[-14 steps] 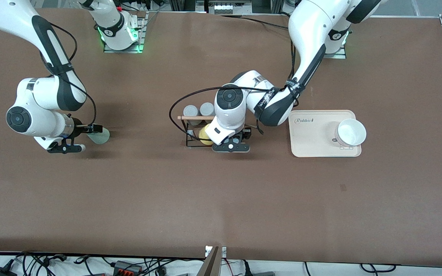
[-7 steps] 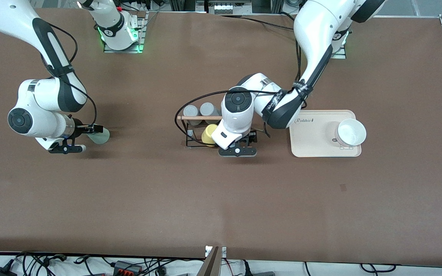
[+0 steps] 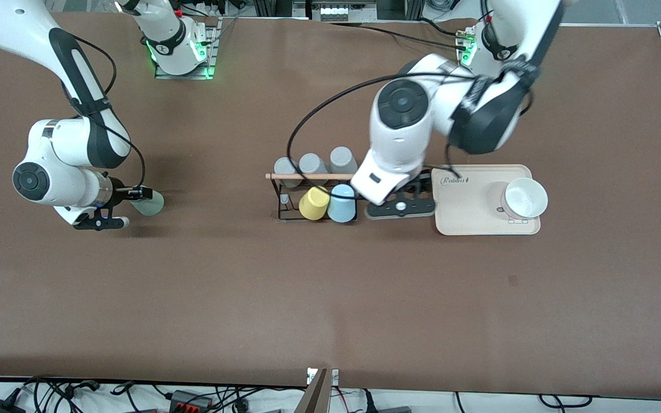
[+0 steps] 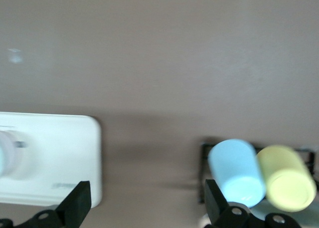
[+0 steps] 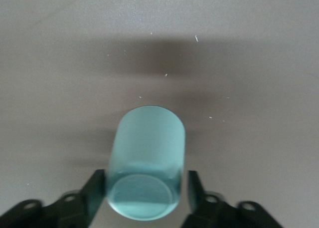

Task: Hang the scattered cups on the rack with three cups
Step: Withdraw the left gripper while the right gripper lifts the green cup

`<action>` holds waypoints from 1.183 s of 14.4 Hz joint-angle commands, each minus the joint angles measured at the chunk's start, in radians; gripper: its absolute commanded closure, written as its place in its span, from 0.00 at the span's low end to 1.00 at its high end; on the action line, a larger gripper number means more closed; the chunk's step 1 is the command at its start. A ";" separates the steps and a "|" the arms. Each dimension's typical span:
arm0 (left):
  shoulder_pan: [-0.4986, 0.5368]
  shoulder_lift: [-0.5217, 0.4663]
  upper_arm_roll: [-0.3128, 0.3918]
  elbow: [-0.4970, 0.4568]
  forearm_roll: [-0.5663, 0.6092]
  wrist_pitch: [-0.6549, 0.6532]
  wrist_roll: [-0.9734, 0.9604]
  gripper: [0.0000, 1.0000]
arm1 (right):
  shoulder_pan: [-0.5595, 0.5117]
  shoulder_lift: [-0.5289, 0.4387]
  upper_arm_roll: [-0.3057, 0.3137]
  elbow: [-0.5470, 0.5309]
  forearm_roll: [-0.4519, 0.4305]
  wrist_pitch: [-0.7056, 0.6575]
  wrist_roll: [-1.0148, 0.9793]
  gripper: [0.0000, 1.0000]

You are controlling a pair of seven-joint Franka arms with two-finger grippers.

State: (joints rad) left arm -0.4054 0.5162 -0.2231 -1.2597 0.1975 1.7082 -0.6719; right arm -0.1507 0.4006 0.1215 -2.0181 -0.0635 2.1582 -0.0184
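Hanging on the rack [image 3: 307, 198] beside the yellow cup [image 3: 313, 203], the light blue cup [image 3: 342, 210] sits free of the left gripper [image 3: 400, 207], spread wide between rack and tray [image 3: 468, 221], while the right gripper [image 3: 127, 206], well toward the right arm's end from the rack, clasps the sage green cup [image 3: 150, 202].

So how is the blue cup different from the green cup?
The blue cup sits on the rack beside the yellow cup; the green cup stands on the table. The right tool is around the green cup; the left tool is off the blue one. Both are plain, without handles.
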 commanded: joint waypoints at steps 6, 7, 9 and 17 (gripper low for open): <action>0.212 -0.191 -0.010 -0.014 -0.053 -0.179 0.325 0.00 | 0.005 -0.022 0.018 0.114 0.001 -0.136 -0.017 0.93; 0.250 -0.191 -0.016 -0.015 -0.065 -0.208 0.354 0.00 | 0.011 -0.017 0.027 0.177 0.007 -0.209 -0.011 0.96; 0.310 -0.199 -0.013 -0.023 -0.116 -0.229 0.457 0.00 | 0.037 -0.017 0.047 0.292 0.019 -0.346 -0.002 0.97; 0.451 -0.444 -0.030 -0.440 -0.175 -0.038 0.837 0.00 | 0.311 -0.014 0.049 0.537 0.191 -0.480 0.259 0.99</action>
State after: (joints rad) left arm -0.0235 0.1825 -0.2394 -1.5592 0.0381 1.6046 0.0114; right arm 0.0890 0.3707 0.1743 -1.5406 0.0867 1.6943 0.1593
